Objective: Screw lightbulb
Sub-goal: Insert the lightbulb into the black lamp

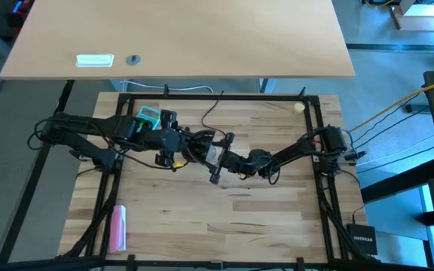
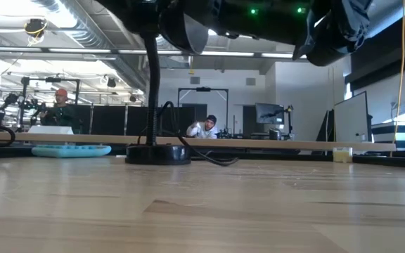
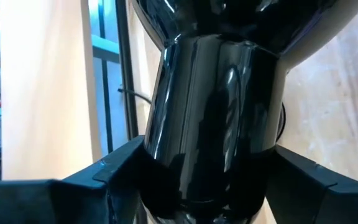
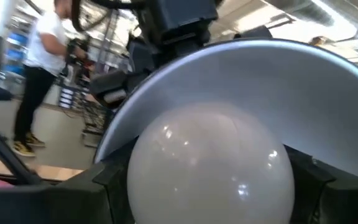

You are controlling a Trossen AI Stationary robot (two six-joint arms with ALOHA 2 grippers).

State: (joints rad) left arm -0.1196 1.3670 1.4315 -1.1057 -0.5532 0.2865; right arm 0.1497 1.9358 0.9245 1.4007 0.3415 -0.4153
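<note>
1. Meeting over the middle of the wooden table (image 1: pixel 202 218), both dark arms reach in from opposite sides in the high view.
2. The left gripper (image 3: pixel 204 199) straddles the glossy black neck of the lamp (image 3: pixel 210 106); its fingers (image 3: pixel 104 177) sit on either side of that neck, but whether they press on it cannot be told.
3. The right gripper (image 4: pixel 207 180) pinches the lightbulb (image 4: pixel 210 165), a dark finger (image 4: pixel 325 180) on each side of the white frosted globe.
4. The lightbulb sits at the mouth of the lamp's shade (image 4: pixel 278 87), whose pale inner wall curves around behind it; its screw base is hidden.
5. In the low view the lamp's round base (image 2: pixel 157 153) rests on the table, its bent stem (image 2: pixel 153 77) rising to the shade held up among the arms, and a black cord (image 2: pixel 206 156) trails from the base.
6. A small pale yellow ball (image 1: pixel 298 108) lies near the table's far right corner, well apart from the arms.
7. A pink object (image 1: pixel 117 228) lies near the front left edge.
8. People (image 2: pixel 206 126) show in the room beyond.
</note>
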